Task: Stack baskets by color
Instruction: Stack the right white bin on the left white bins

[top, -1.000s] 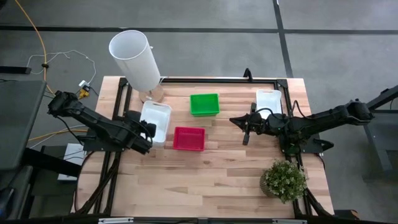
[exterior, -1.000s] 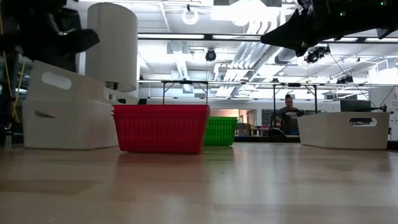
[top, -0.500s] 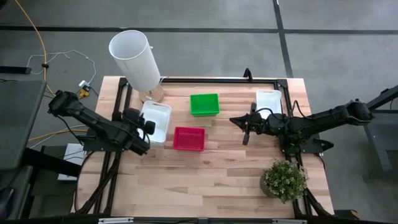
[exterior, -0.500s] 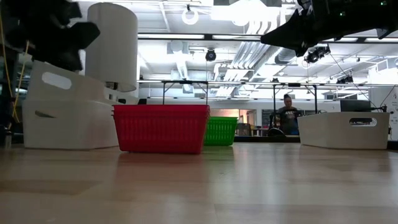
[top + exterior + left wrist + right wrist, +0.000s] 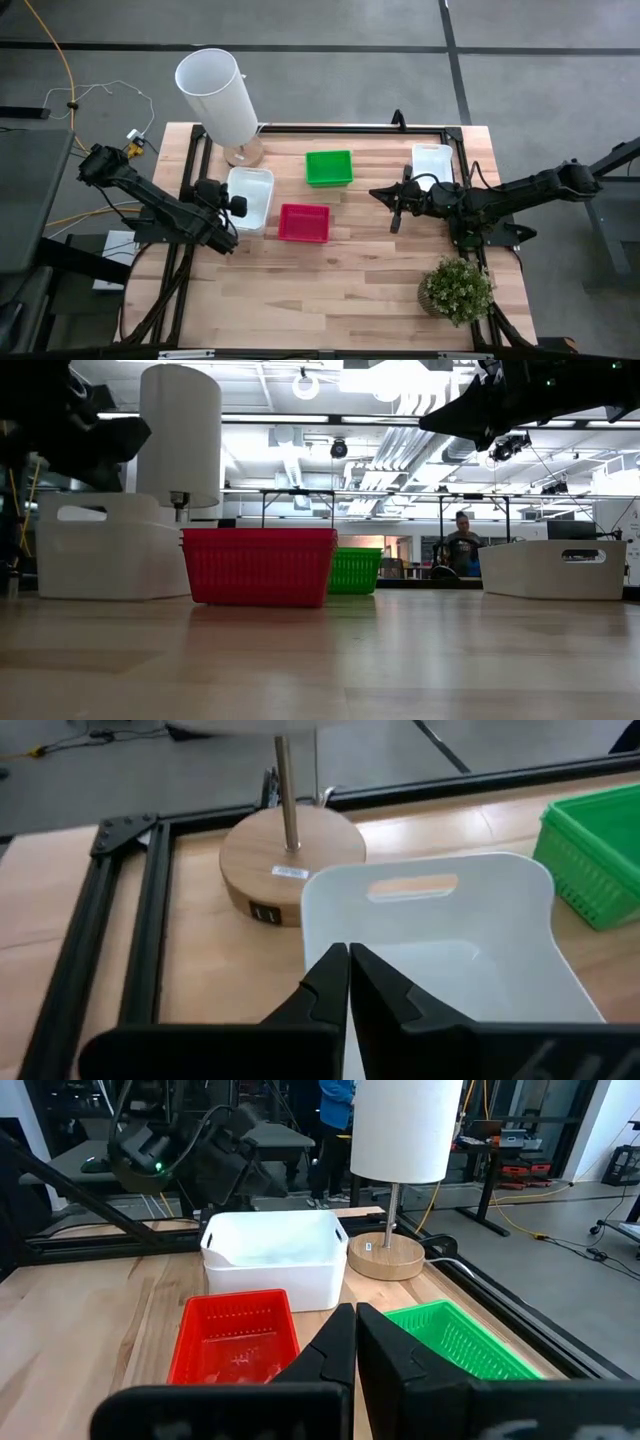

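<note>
On the table's left stand two white baskets (image 5: 252, 195), one nested level in the other (image 5: 110, 545). A red basket (image 5: 303, 222) stands to their right, a green basket (image 5: 329, 167) farther back, and a single white basket (image 5: 432, 160) at the far right. My left gripper (image 5: 348, 955) is shut and hovers over the near left rim of the nested white baskets (image 5: 440, 940); in the low view it hangs above them (image 5: 125, 435). My right gripper (image 5: 378, 194) waits shut, raised above the table right of centre (image 5: 430, 422).
A tall white cylinder (image 5: 215, 90) on a round wooden foot (image 5: 290, 860) stands just behind the nested white baskets. A small potted plant (image 5: 457, 290) sits at the near right corner. The table's near half is bare wood (image 5: 330, 290).
The upper white basket, which lay tilted on the lower one, has dropped level into it. My left gripper has moved a little toward the table's far edge.
</note>
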